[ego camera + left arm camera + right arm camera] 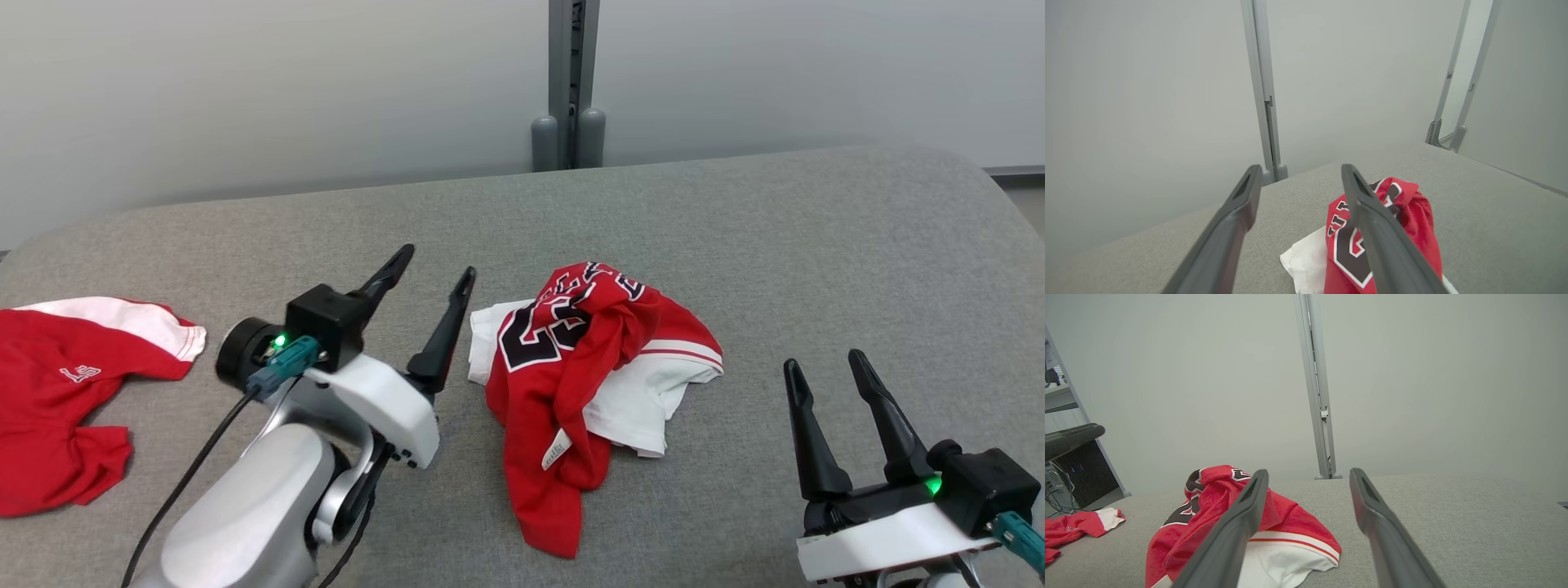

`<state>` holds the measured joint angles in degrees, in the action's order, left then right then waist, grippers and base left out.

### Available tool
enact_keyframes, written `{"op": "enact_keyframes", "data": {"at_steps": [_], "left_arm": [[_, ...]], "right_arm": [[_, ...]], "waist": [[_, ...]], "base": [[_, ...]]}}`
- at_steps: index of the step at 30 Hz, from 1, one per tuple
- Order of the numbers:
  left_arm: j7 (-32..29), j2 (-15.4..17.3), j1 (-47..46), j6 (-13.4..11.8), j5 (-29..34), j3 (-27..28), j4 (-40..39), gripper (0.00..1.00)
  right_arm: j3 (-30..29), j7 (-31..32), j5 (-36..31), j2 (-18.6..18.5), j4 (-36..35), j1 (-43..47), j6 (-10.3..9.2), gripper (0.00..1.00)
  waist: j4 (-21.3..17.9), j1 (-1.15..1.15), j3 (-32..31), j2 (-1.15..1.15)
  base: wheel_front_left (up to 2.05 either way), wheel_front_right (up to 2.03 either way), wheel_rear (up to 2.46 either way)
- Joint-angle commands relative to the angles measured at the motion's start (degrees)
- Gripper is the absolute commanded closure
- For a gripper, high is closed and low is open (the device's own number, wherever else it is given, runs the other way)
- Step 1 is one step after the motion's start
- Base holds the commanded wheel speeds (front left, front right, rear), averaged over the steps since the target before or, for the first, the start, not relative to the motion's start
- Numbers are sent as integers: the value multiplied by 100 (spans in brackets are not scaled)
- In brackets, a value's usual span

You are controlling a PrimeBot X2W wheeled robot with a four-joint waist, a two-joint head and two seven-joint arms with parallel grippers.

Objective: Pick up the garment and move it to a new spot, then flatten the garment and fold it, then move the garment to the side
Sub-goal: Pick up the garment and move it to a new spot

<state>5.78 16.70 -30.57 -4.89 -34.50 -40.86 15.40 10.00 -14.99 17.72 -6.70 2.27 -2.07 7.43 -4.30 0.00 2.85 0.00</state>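
Observation:
The garment (pixel 588 384) is a red and white jersey with black numbers, lying crumpled in a heap at the middle of the grey padded table (pixel 816 269). My left gripper (pixel 437 269) hovers open just to its left, nothing between its fingers. In the left wrist view the garment (pixel 1412 220) lies low and right, partly behind the right finger of the left gripper (pixel 1300 181). My right gripper (pixel 826 363) stands open at the lower right, apart from the cloth. The right wrist view has the garment (pixel 1208 510) to the left of the right gripper (pixel 1308 475).
A second red and white garment (pixel 65 392) lies at the table's left edge, also seen in the right wrist view as the small red garment (pixel 1073 531). A grey post (pixel 571 82) stands behind the table against the pale wall. Bare table lies right of the heap.

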Motion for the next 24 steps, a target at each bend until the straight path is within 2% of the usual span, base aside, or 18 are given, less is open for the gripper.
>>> {"op": "enact_keyframes", "data": {"at_steps": [1,9,16,21,24], "left_arm": [[69,119,214,-154,-36,115,-181,0],[495,539,1273,-988,-113,625,-1247,0],[818,584,2065,-1476,-129,1014,-1760,0],[911,520,2442,-1545,-63,1190,-1896,0],[939,438,2691,-1499,-9,1309,-1846,0]], "right_arm": [[-37,-28,0,-47,-31,84,11,0],[-244,-28,35,-39,-167,356,11,0],[-381,-28,92,25,-282,524,11,0],[-504,-28,95,73,-350,607,11,0],[-610,-29,100,106,-399,619,11,0]], "waist": [[102,0,-72,0],[252,0,-135,0],[282,0,-182,0],[312,0,-187,0],[319,0,-206,0]], "base": [[0,0,0],[0,0,0],[0,0,0],[0,0,0],[0,0,0]]}}
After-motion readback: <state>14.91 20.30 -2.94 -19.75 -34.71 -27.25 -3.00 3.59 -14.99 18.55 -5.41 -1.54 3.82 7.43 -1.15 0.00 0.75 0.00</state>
